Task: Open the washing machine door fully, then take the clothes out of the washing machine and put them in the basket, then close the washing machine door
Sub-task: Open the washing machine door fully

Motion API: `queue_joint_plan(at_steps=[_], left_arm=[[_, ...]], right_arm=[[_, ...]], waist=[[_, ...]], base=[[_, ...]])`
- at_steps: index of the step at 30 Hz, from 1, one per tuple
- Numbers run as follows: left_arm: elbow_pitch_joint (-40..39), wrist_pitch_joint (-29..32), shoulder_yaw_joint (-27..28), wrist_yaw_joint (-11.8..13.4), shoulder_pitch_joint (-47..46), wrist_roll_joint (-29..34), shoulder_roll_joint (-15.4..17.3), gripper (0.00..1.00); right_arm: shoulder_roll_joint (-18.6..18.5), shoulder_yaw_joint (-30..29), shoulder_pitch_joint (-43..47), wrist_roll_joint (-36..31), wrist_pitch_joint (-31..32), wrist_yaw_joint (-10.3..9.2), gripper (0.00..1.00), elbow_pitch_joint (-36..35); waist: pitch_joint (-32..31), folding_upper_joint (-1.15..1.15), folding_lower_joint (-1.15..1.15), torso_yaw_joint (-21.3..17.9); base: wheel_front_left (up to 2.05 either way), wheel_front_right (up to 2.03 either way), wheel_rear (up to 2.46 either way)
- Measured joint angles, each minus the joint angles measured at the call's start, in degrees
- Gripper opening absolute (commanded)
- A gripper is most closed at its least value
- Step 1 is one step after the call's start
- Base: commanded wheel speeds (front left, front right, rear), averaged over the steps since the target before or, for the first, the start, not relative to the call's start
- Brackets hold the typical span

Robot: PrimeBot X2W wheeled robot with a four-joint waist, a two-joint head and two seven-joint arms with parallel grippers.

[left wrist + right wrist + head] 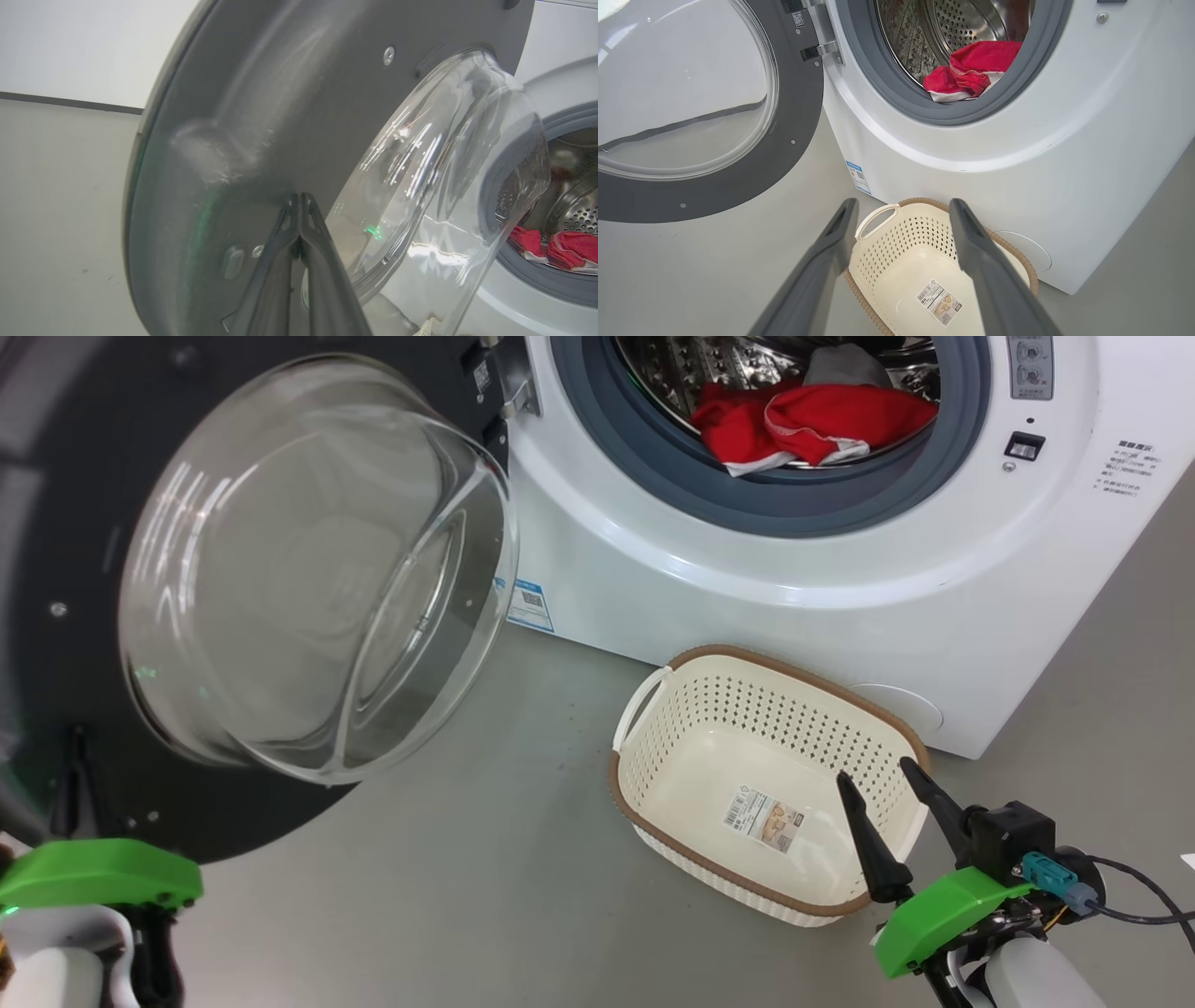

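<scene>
Door (308, 569) stands wide, glass bowl bulging out. The left jaws are pressed together, tips right at its dark inner face; touching or just shy, I can't tell. Clothes (803, 425), red with a grey scrap, lie in the drum (672, 373), well beyond the right jaws, which stand apart and empty just over the bare basket (738, 709) beside the washer (747, 579). The danger, I'd say: the door drifts back and clips the reaching arm, or a shallow pinch snags cloth on the grey seal (794, 509) and drops it on the floor (485, 859).
</scene>
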Motion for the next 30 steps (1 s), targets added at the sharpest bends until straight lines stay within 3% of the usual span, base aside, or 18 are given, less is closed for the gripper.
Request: queue_joint_plan(at_steps=[18, 30], left_arm=[[15.28, -0.89, 5.30, -5.54, -9.87, -0.20, 2.58, 0.00], [15.93, -0.89, 9.32, -6.95, -10.34, 5.31, 0.16, 0.00]], right_arm=[[-1.00, 2.31, -2.26, -0.40, 0.00, 0.00, 1.00, 0.57], [-0.64, 3.01, -2.48, -0.19, 0.00, 0.00, 1.00, 1.29]], waist=[[2.26, 0.00, 0.00, -0.98], [0.60, 0.00, 0.00, -1.08]], base=[[0.00, 0.00, 0.00], [0.00, 0.00, 0.00]])
